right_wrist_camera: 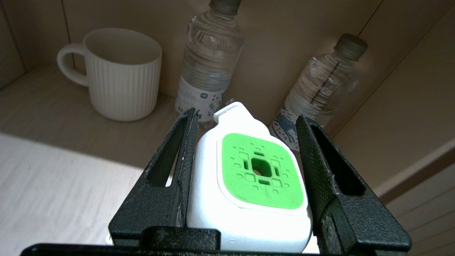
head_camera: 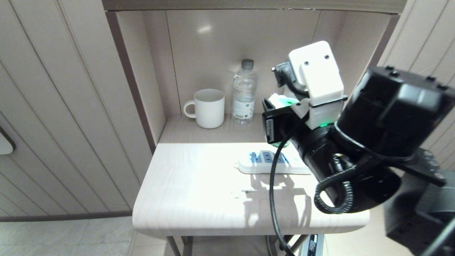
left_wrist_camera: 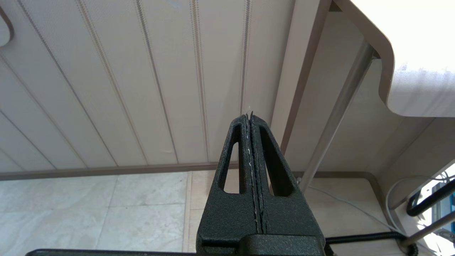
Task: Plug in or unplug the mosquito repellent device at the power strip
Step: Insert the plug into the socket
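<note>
The right gripper pinches the white mosquito repellent device with a square green vented top, its two black fingers pressed against the device's opposite sides. In the head view the device is held above the far right part of the pale wood-grain counter, over the right end of the flat white power strip with light-blue socket faces, which lies on the counter; whether the device touches the strip is hidden by the arm. At the back of the alcove stand a white ribbed mug with a handle and, just beside it, a clear plastic water bottle with a grey cap; the right wrist view shows a second clear bottle near the corner. The left gripper hangs below counter level, facing the panelled wall, its fingers pressed together.
</note>
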Controlling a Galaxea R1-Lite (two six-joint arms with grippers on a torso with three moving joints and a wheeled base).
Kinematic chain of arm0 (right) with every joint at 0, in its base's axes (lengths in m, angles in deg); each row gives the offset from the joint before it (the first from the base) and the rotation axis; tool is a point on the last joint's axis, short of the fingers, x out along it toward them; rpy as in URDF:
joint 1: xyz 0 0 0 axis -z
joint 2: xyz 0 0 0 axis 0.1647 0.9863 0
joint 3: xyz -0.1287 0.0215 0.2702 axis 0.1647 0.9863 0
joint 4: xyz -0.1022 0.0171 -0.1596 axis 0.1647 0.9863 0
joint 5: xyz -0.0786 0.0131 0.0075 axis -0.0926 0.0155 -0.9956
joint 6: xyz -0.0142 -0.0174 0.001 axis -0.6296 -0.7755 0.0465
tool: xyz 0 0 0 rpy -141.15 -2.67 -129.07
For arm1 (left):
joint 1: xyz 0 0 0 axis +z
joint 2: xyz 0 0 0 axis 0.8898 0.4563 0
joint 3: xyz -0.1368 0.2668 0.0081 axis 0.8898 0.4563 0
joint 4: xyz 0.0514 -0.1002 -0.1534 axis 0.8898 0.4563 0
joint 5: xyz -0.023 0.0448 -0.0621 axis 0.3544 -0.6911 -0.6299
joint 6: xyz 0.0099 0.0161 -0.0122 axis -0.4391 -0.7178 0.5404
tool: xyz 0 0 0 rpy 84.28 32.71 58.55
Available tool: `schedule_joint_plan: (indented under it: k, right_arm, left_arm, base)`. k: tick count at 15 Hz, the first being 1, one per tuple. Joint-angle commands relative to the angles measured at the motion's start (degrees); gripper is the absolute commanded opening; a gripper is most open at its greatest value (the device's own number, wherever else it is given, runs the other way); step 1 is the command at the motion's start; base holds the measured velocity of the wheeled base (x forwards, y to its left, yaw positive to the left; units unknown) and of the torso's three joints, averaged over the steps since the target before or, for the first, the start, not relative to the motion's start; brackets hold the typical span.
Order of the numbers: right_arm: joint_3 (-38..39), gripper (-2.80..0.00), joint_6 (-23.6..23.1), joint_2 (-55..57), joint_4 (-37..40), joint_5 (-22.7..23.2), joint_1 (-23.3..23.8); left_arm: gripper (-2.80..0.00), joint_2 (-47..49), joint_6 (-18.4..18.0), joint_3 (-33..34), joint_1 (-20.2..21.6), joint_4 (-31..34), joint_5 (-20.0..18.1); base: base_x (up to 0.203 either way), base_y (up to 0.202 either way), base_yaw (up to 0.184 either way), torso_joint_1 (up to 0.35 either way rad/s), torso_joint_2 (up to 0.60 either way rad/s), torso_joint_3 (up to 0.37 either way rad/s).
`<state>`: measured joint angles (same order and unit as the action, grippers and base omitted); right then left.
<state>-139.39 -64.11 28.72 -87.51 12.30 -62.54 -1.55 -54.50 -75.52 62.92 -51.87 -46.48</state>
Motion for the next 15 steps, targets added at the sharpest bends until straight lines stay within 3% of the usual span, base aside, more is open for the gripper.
schedule_joint_plan:
  k: [1, 3, 6, 8, 10, 12, 15]
  right_arm:
    - [-4.03, -2.80, 0.10, -10.21, 20.89, -0.17, -2.30]
    - [-11.32, -2.80, 3.36, -14.22, 40.83, -0.02, -3.19]
    - [-28.12, -2.80, 13.13, -16.09, 70.00, 3.52, -3.08]
    - [-39.66, -2.80, 20.02, -14.79, 89.20, 8.08, -0.94]
    - [-48.93, -2.80, 25.57, -10.92, 104.86, 15.65, 4.25]
    - [-53.55, -2.80, 28.99, -5.88, 114.55, 24.86, 10.29]
    - [-54.10, -2.80, 29.81, -2.88, 118.34, 27.61, 12.19]
  left_arm:
    - [-2.80, 0.09, 0.04, 0.00, 0.01, 0.00, -0.03]
    - [-2.80, 0.09, 0.04, 0.00, 0.01, -0.01, -0.04]
    - [-2.80, 0.09, 0.04, 0.00, 0.01, -0.01, -0.04]
    - [-2.80, 0.09, 0.04, 0.00, 0.01, -0.01, 0.05]
    - [-2.80, 0.09, 0.04, 0.00, 0.01, -0.01, -0.04]
    - [-2.80, 0.09, 0.04, 0.00, 0.01, -0.01, 0.04]
    - [-2.80, 0.09, 0.04, 0.00, 0.01, -0.01, -0.04]
  base:
    - [0.000, 0.000, 0.000, 0.000, 0.00, 0.000]
    - [0.000, 0.000, 0.000, 0.000, 0.00, 0.000]
    - [0.000, 0.000, 0.000, 0.000, 0.00, 0.000]
    - [0.000, 0.000, 0.000, 0.000, 0.00, 0.000]
    - [0.000, 0.000, 0.000, 0.000, 0.00, 0.000]
    - [0.000, 0.000, 0.000, 0.000, 0.00, 0.000]
    - [0.000, 0.000, 0.000, 0.000, 0.00, 0.000]
